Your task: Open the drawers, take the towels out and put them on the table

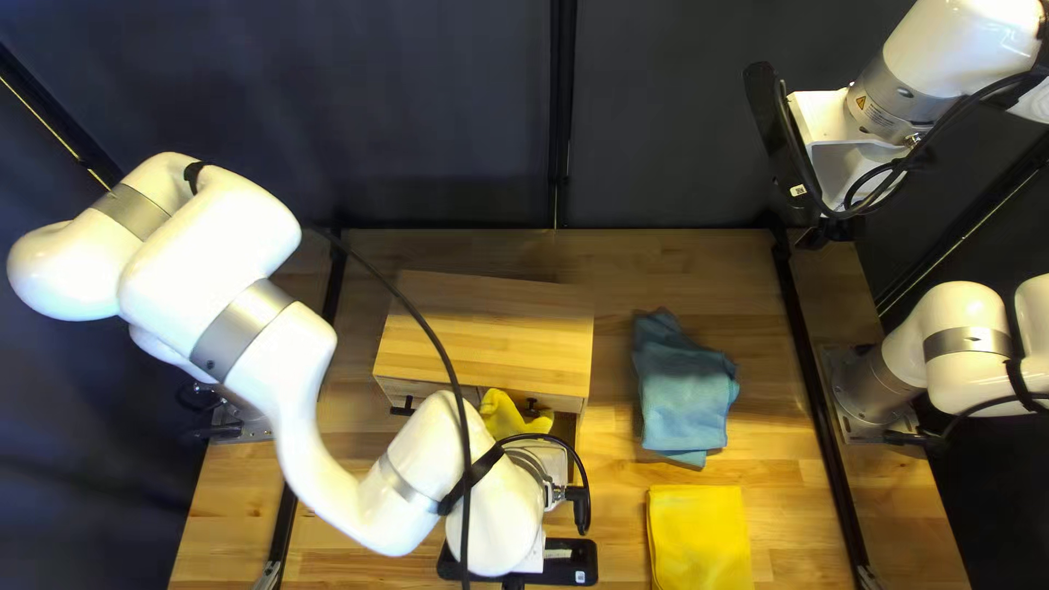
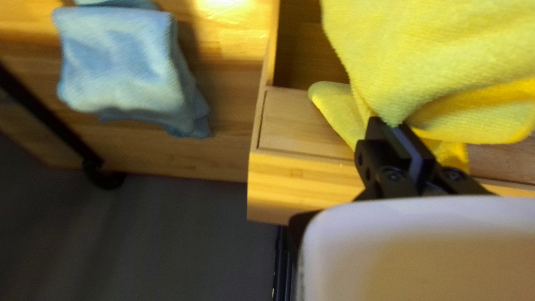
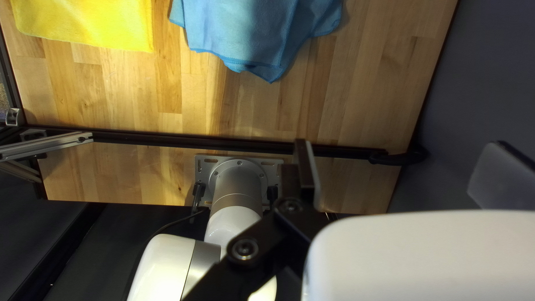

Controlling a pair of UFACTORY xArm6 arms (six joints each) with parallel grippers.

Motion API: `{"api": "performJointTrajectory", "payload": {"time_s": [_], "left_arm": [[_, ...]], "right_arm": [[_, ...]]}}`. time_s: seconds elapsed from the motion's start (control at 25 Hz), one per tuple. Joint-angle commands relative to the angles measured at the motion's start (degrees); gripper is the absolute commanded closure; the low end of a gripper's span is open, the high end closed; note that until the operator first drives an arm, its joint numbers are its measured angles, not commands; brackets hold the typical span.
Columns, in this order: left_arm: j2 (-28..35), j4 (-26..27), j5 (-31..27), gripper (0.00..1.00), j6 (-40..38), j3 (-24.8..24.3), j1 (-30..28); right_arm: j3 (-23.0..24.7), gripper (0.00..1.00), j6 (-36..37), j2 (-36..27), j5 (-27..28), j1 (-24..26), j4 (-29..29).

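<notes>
Closest to you, your left gripper [image 2: 391,125] is clamped tight on a soft yellow microfibre towel [image 2: 426,54]. The black fingers [image 2: 376,129] pinch a fold of it from both sides, and the rest of the cloth bulges ahead of them. The towel hangs at the back of the open pale-wood drawer [image 2: 301,129], with one lobe by the front of the closed drawer above.

From above, that same towel [image 1: 512,416] shows at the front of the light wooden drawer chest [image 1: 492,336], right at your left arm's wrist.

Your right gripper [image 3: 403,171] is spread wide and holds nothing. It hangs raised above its own arm's base, off the table's right edge.

On the butcher-block wooden table [image 1: 705,270], a crumpled light-blue cloth towel [image 1: 684,393] lies to the right of the chest, apart from it. A flat folded yellow cloth towel [image 1: 701,533] lies just in front of the blue one, toward the near edge.

A dark curtain [image 1: 410,98] closes off the far side of the table.
</notes>
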State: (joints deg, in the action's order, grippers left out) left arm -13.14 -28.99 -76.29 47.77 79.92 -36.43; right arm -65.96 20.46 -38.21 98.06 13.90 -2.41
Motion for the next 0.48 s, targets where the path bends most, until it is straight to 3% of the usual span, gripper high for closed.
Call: {"api": "performJointTrajectory", "payload": {"time_s": [0.04,0.2,0.48], "left_arm": [[-0.5,-2.0,-2.2,1.00,-2.3,2.3,-1.9],[-0.7,-3.6,-4.5,1.00,-3.5,4.4,-3.2],[-4.5,-8.5,-12.6,1.00,-6.1,14.2,-6.1]], "right_arm": [[0.0,0.00,0.0,0.0,0.0,0.0,0.0],[0.0,0.00,0.0,0.0,0.0,0.0,0.0],[0.0,0.00,0.0,0.0,0.0,0.0,0.0]]}}
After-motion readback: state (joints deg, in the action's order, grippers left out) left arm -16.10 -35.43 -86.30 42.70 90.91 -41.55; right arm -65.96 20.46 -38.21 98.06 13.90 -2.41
